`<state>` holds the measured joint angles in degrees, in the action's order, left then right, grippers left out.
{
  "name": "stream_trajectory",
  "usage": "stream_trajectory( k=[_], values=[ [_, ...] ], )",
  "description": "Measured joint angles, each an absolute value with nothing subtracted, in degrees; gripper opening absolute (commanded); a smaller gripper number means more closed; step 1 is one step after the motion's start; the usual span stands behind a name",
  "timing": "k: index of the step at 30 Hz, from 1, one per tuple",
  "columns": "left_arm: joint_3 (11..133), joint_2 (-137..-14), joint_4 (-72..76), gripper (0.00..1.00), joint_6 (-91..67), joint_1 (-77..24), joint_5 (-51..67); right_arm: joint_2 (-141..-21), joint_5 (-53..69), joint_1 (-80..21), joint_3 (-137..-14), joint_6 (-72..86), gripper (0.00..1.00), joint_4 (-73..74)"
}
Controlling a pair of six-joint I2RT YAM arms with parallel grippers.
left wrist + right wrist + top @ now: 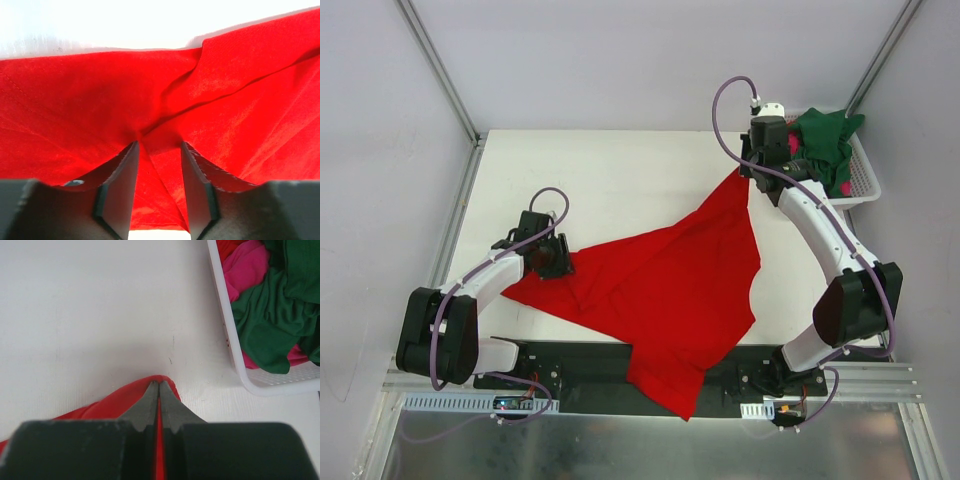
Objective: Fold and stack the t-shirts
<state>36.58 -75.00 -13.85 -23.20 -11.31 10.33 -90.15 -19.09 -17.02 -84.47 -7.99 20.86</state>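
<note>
**Desk:** Where's the red t-shirt [670, 290] just now?

**Me:** It's out of the basket [868, 178] and spread open across the table [620, 170]. One corner is drawn up to a point just beside the basket. The rest fans away from it, and one end droops over the table edge between the arm bases. The green t-shirt [270, 325] and the pink t-shirt [245, 265] are heaped inside the basket.

**Desk:** And the grippers?

**Me:** The right gripper [159, 385] is just beside the basket, jaws pressed together on that raised corner with a thin red line of cloth between them. The left gripper [159, 145] is well apart from the basket, at the shirt's opposite edge. Its jaws stand part way apart with a pucker of red cloth between them, and I can't tell whether they really bite.

**Desk:** So which step is this?

**Me:** I'd call it spreading the first shirt; no folding has started. Next I need a sure left grip. Then both arms should draw the cloth taut, away from the basket, and bring the hanging end onto the table before laying it flat.
</note>
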Motion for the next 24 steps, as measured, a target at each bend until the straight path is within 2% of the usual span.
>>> stream_trajectory(
  k=[4, 8, 20, 24],
  values=[
    [36.2, -75.1, -13.3, 0.13, -23.4, -11.3, 10.5, -90.0, -19.1, -17.0, -84.5, -8.0, 0.01, 20.9],
    [35.8, -75.5, -12.8, 0.01, -23.5, -11.3, 10.7, -90.0, -19.1, -17.0, -84.5, -8.0, 0.01, 20.8],
    [35.7, -75.2, -12.7, 0.00, -23.4, -11.3, 12.1, -89.8, -19.0, -17.0, -83.9, -8.0, 0.01, 20.8],
    [36.1, -69.7, -13.2, 0.00, -23.0, -11.3, 13.2, -89.1, -19.0, -17.0, -83.5, -8.0, 0.01, 21.0]
  ],
)
